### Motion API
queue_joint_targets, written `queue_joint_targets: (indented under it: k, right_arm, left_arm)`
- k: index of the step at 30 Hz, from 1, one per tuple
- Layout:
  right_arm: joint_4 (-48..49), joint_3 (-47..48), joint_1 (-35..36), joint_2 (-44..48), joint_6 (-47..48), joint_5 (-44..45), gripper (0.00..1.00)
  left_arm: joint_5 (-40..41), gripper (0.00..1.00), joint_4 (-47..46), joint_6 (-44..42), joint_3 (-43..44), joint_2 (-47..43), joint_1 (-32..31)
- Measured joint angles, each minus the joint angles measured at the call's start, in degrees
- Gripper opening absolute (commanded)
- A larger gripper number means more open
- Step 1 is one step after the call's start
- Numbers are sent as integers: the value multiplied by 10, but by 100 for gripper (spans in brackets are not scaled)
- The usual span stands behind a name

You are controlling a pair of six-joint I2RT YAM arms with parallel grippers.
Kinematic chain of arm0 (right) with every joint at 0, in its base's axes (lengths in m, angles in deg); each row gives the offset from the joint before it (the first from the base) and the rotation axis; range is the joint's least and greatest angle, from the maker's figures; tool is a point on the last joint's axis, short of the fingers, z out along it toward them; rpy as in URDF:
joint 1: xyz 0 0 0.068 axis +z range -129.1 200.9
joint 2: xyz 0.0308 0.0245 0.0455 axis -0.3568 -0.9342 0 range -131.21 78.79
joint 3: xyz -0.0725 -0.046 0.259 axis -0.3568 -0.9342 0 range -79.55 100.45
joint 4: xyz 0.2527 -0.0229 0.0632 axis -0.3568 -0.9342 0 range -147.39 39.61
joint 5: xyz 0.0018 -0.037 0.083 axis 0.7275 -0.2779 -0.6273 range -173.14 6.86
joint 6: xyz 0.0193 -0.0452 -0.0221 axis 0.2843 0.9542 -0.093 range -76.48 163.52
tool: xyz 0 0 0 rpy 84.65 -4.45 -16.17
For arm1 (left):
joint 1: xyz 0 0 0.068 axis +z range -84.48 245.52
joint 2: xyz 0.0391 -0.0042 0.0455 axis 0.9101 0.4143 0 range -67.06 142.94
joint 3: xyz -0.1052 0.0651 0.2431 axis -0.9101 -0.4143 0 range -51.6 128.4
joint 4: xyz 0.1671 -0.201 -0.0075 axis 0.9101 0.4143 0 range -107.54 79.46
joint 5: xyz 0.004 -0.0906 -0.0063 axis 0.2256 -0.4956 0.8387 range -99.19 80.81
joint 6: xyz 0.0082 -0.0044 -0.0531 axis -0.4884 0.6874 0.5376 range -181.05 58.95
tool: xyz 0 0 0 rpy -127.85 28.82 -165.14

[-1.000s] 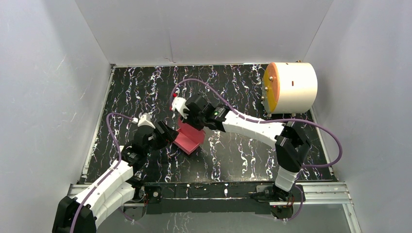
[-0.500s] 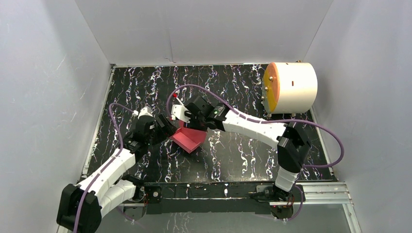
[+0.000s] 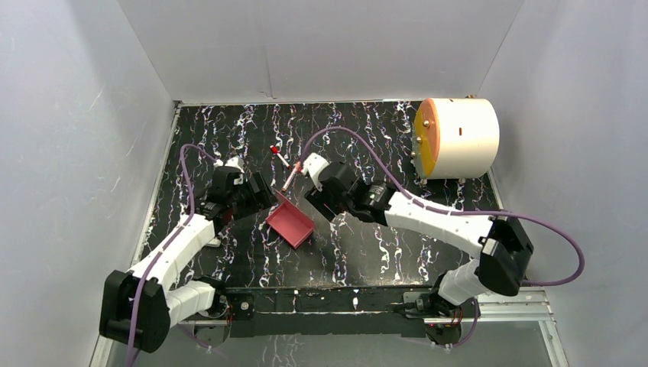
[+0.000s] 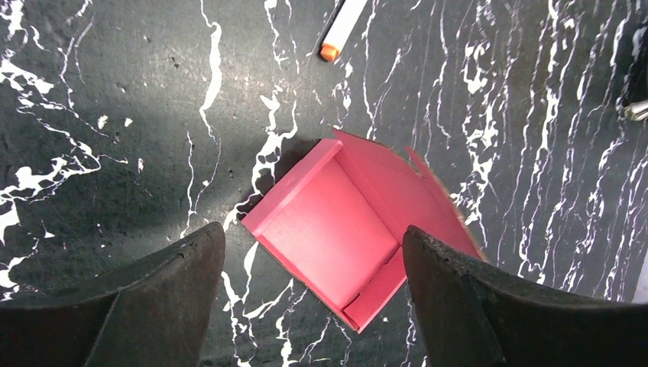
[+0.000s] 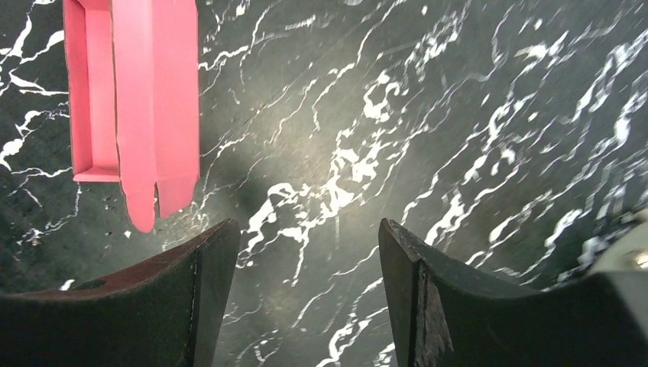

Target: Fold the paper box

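Note:
The red-pink paper box (image 3: 290, 222) lies on the black marbled table as an open shallow tray with its lid flap standing up on the far-right side. My left gripper (image 3: 262, 193) hovers just left of it, open and empty. In the left wrist view the box (image 4: 336, 229) shows between the spread fingers (image 4: 160, 298), below them and not touched. My right gripper (image 3: 319, 200) is open and empty just right of the box. In the right wrist view the box (image 5: 134, 92) lies at the upper left, apart from that gripper (image 5: 307, 229).
A big white cylinder with an orange face (image 3: 457, 138) lies at the back right. Two thin pens (image 3: 280, 156) lie just beyond the box; one pen tip (image 4: 340, 27) shows in the left wrist view. White walls enclose the table on three sides.
The right gripper has let go of the box and drawn back. The right one moved right, the left one barely moved. The box now rests alone on the table.

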Motion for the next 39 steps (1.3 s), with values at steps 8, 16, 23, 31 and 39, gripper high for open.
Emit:
queue_joint_targets:
  k: [8,16,23,31,39]
  right_arm:
    - [102,-130,-1,55,-125,-34,72]
    - [174,-188,3,88,-165,-119,72]
    - [219,-214,43,79,-179,-120,68]
    - [296,-236,43,55,-153,-42,51]
    - [319,-236,-4,30,-59,-54,46]
  left_arm:
    - [-53,82,3,-19,18,97,23]
    - [-92,79,-6,-18,21,132,27]
    - [-110,77,-18,-7,17,138,27]
    - [-142,75,-42,18,-11,138,28]
    - [-198,75,-78,53,-40,135,28]
